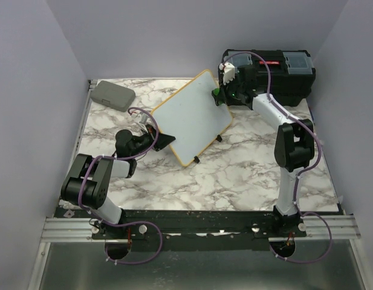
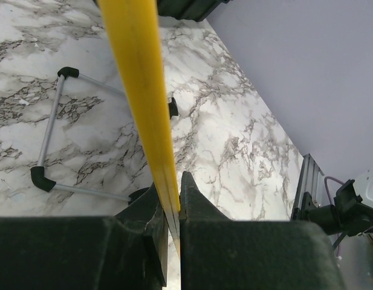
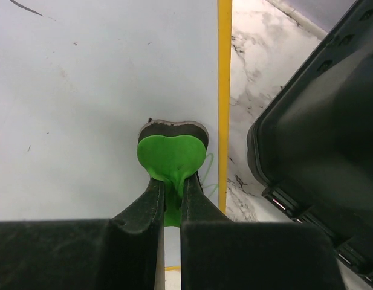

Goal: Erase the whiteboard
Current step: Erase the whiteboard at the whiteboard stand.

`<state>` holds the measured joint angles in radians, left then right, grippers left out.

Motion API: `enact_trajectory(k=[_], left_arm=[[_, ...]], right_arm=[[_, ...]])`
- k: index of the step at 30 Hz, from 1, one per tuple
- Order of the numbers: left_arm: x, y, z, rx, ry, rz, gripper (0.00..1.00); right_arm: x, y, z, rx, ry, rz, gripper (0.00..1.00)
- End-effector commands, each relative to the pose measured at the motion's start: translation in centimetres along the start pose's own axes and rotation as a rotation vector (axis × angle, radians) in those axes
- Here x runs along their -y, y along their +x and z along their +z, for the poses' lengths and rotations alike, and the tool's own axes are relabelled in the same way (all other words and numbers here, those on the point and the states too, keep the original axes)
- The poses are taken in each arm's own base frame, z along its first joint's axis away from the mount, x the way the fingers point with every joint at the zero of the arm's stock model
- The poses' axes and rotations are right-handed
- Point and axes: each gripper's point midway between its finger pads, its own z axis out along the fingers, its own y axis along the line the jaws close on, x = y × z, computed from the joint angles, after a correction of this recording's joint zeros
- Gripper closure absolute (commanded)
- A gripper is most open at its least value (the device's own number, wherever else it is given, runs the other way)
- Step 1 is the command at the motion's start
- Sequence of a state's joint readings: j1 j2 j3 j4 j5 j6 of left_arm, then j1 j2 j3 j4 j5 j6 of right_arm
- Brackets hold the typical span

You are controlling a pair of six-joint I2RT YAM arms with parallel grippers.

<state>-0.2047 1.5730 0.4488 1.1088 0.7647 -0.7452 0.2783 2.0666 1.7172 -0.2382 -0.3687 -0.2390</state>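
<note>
Marble table [image 1: 246, 175], whiteboard [image 1: 189, 118] propped tilted mid-table. Left end effector [image 2: 172, 187] clamped tight on its yellow frame edge. Right end effector [image 3: 173, 181] closed on green heart-shaped eraser [image 3: 172, 156], pressed against the board near the black case [image 1: 289, 75].

We see bright, even light from above; shadows on the surface [image 1: 246, 175] are faint; wrist views look sharp.
</note>
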Motion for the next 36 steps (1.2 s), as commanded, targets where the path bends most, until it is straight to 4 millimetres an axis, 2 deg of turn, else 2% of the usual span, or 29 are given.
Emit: enact_trajectory(k=[1, 6, 9, 12, 15, 22, 26, 28, 32, 36], left_arm=[[3.1, 1.8, -0.2, -0.113, 0.164, 0.04, 1.0], [3.1, 1.8, -0.2, -0.113, 0.164, 0.041, 1.0], [3.1, 1.8, -0.1, -0.113, 0.164, 0.04, 1.0], [3.1, 1.8, -0.1, -0.113, 0.165, 0.038, 1.0], [3.1, 1.8, -0.1, -0.112, 0.166, 0.04, 1.0], [3.1, 2.0, -0.2, -0.117, 0.165, 0.038, 1.0], [3.2, 1.9, -0.2, -0.115, 0.166, 0.04, 1.0], [3.2, 2.0, -0.3, -0.117, 0.166, 0.038, 1.0], [3.2, 2.0, -0.3, -0.115, 0.166, 0.04, 1.0], [3.2, 1.9, -0.3, -0.114, 0.166, 0.042, 1.0]], right_arm=[[-1.0, 4.4, 1.0, -0.142, -0.06, -0.014, 0.99], [-3.8, 8.2, -0.8, -0.236, -0.207, -0.087, 0.99], [-5.6, 9.5, -1.8, -0.26, -0.3, -0.104, 0.99], [-6.1, 10.0, -1.9, -0.27, -0.33, -0.098, 0.99], [-4.8, 8.9, -1.0, -0.242, -0.251, -0.073, 0.99], [-1.5, 1.8, 0.7, -0.057, -0.084, -0.009, 0.99], [0.1, -1.0, 1.4, 0.002, -0.018, 0.034, 0.99], [0.5, -1.7, 1.7, 0.024, 0.008, 0.076, 0.99], [0.5, -1.1, 2.2, 0.013, 0.012, 0.139, 0.99], [-0.2, 1.8, 1.9, -0.084, -0.019, 0.081, 0.99]])
